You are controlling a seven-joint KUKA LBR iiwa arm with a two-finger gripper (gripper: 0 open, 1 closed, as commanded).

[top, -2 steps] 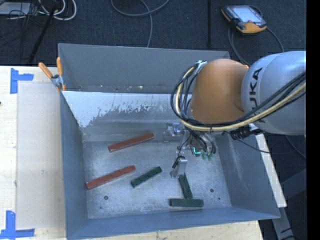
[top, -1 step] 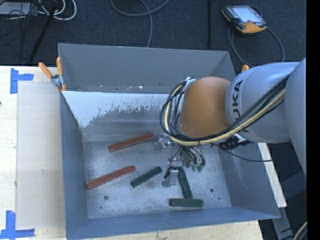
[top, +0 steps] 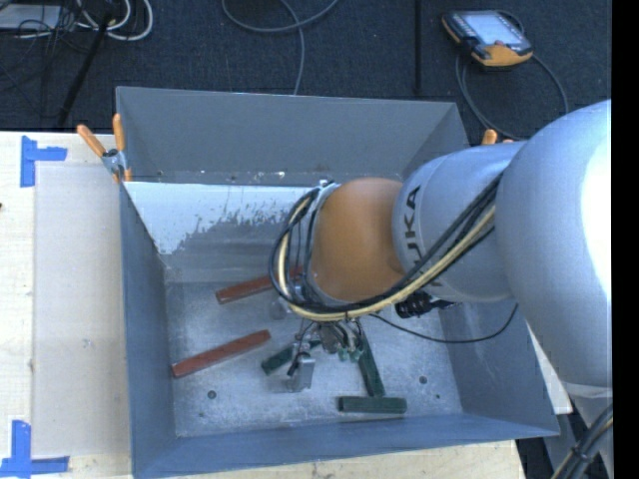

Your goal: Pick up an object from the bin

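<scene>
Status: gripper sat low over the middle of the bin floor, right under the wrist's orange cover, which blocked most of the view of it. Couldn't tell from this angle whether it was open or closed, and nothing was visibly held, so I'm not calling a grasp. Nearest candidates were a small dark green piece just to its camera-left and a dark green T-shaped tool, whose handle ran from beside the gripper toward the near wall, with the crossbar lying flat near that wall. Two reddish-brown bars lay further camera-left: upper bar toward the back, lower bar nearer the front. Both were well apart from the gripper, so they were probably not the target. My read: this was the end of the approach, at grasp height, with the pick itself not yet done. The next move called for closing on whichever green item was actually under the gripper, then a straight vertical lift clear of the floor. If it was the T-tool, a grip on the thin handle near one end would likely let it swing, so a hold closer to the handle's middle looked better. The small piece looked easier but could be nudged away.
</scene>
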